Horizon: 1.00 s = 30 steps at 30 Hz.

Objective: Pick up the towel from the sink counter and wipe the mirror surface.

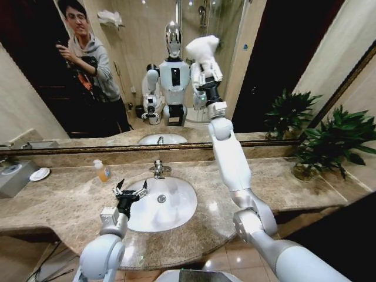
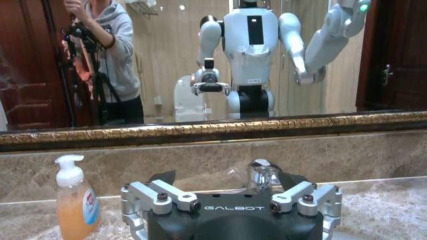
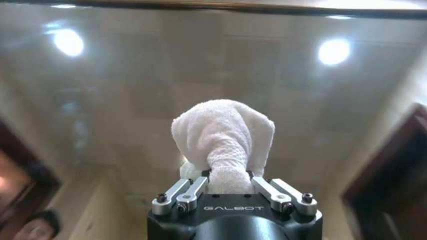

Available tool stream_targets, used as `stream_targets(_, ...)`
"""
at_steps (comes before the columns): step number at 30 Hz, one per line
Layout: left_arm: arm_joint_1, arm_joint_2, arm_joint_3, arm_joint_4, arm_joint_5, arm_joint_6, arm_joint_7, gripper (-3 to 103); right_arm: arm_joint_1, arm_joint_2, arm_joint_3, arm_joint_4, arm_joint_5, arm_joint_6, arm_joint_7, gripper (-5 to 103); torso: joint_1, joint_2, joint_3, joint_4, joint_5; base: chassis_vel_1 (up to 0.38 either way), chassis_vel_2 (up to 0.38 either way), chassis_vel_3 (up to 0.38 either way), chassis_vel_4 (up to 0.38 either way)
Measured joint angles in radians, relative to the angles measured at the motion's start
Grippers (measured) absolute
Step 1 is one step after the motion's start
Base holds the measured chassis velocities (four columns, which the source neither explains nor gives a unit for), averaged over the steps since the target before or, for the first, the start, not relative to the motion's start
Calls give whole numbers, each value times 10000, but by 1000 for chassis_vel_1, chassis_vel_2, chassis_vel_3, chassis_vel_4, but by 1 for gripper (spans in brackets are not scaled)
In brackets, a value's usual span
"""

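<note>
My right arm reaches up over the sink counter (image 1: 59,205) to the mirror (image 1: 264,70). Its gripper (image 1: 204,66) is shut on the white towel (image 1: 202,47), which bunches out past the fingertips high on the glass. In the right wrist view the towel (image 3: 223,140) bulges from the shut gripper (image 3: 228,180) right at the mirror (image 3: 120,80); I cannot tell whether it touches. My left gripper (image 1: 129,189) hangs open and empty over the left rim of the white basin (image 1: 173,208). In the left wrist view that gripper (image 2: 230,185) faces the mirror (image 2: 167,60).
A chrome tap (image 1: 157,169) stands behind the basin, with an orange soap bottle (image 1: 103,171) to its left. A white soap dish (image 1: 40,174) and a grey box (image 1: 12,176) sit at the far left. A potted plant (image 1: 335,141) fills the right corner.
</note>
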Motion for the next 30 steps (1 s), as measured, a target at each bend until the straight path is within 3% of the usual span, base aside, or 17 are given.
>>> stream_targets(2, 3, 0, 0, 0, 0, 0, 0, 100, -6, -145, 203, -24, 256, 14, 92, 19, 0, 0, 0, 2, -2, 0, 0, 0, 0)
stream_targets(5, 2, 0, -1, 0, 0, 0, -1, 100, -24, -476, 1298, -316, 644, 146, 125, 19, -1, 1, -2, -20, 3, 0, 0, 0, 0)
stream_targets(7, 1, 0, 0, 0, 0, 0, -1, 100, -34, -641, 1458, -460, 797, 223, 153, 19, -1, 1, -2, -23, 4, 0, 0, 0, 0)
stream_targets(12, 2, 0, 0, 0, 0, 0, -1, 100, -259, -716, 1431, -655, 1004, 504, 197, 19, -1, 1, -1, -21, 4, 0, 0, 0, 0)
stream_targets(16, 1, 0, 0, 0, 0, 0, 0, 100, -695, -286, 988, -531, 887, 862, 11, 19, 1, 0, 2, -22, 6, 0, 0, 0, 0)
stream_targets(18, 1, 0, 0, 0, 0, 0, 0, 100, -1080, 41, 665, -376, 459, 1183, -442, 19, 3, 0, 3, 3, -2, 0, 0, 0, 0)
stream_targets(23, 1, 0, 0, 0, 0, -1, -1, 100, -1425, 84, -7, -618, -381, 1872, -834, 19, 4, -1, 3, 1, -3, 0, 0, 0, 0)
stream_targets(25, 1, 0, -1, 0, 0, -1, 0, 100, -1427, 84, -159, -1181, -1113, 2474, -912, 19, 2, 0, 1, -5, -2, 0, 0, 0, 0)
stream_targets(30, 1, 0, 0, 0, 0, 0, 0, 100, -1618, 110, -85, -1508, -1317, 2896, -872, 19, 2, -1, 1, -1, -2, 0, 0, 0, 0)
